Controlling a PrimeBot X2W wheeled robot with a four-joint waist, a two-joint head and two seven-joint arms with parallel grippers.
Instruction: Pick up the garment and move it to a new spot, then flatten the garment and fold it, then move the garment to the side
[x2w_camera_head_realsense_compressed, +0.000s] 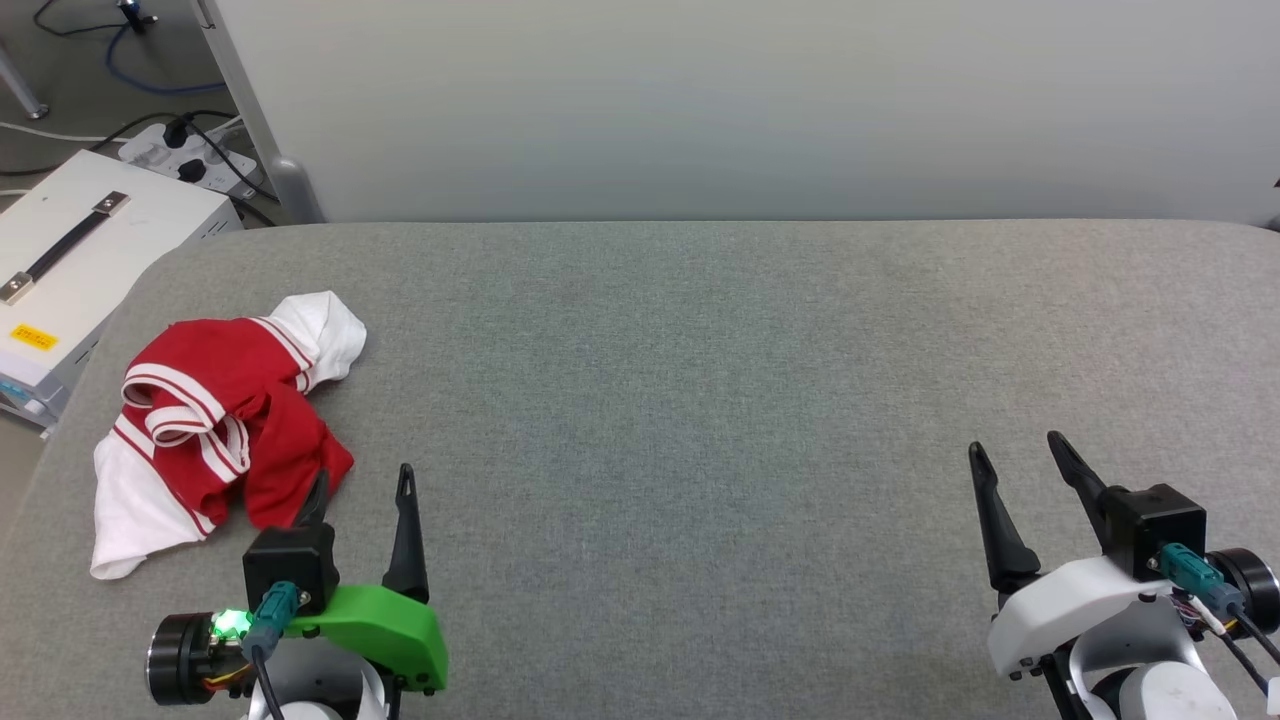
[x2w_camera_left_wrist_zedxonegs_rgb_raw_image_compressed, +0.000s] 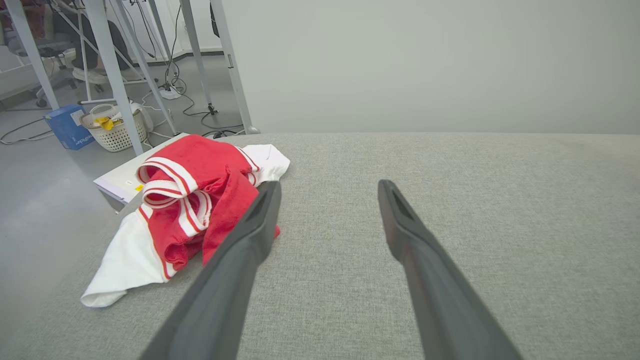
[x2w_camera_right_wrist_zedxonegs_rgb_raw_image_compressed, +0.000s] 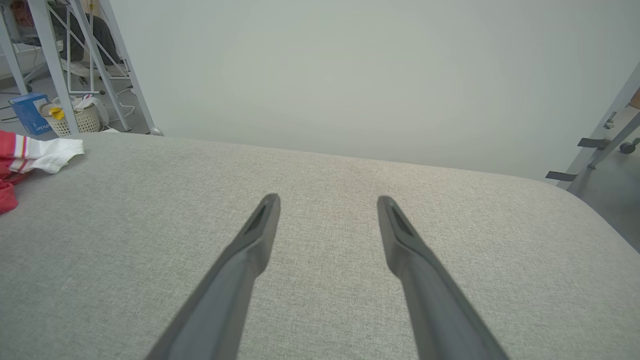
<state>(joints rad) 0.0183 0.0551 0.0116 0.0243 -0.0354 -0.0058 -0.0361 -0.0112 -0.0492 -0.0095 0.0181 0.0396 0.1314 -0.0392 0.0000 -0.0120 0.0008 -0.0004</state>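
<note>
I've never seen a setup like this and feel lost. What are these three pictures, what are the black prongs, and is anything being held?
It is a two-armed robot at a grey padded table. One picture looks down from its head; the other two look along each wrist. The prongs are fingers: the left gripper and the right gripper, both open and empty. A crumpled red and white garment lies at the table's left, just ahead of the left gripper.

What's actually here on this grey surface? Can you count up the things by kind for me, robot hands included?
Garment, crumpled red and white: 1
Grippers, both with fingers spread and empty: 2, left gripper and right gripper
Grey padded table: 1
White box with a black handle, beside the table: 1
Total: 5
</note>
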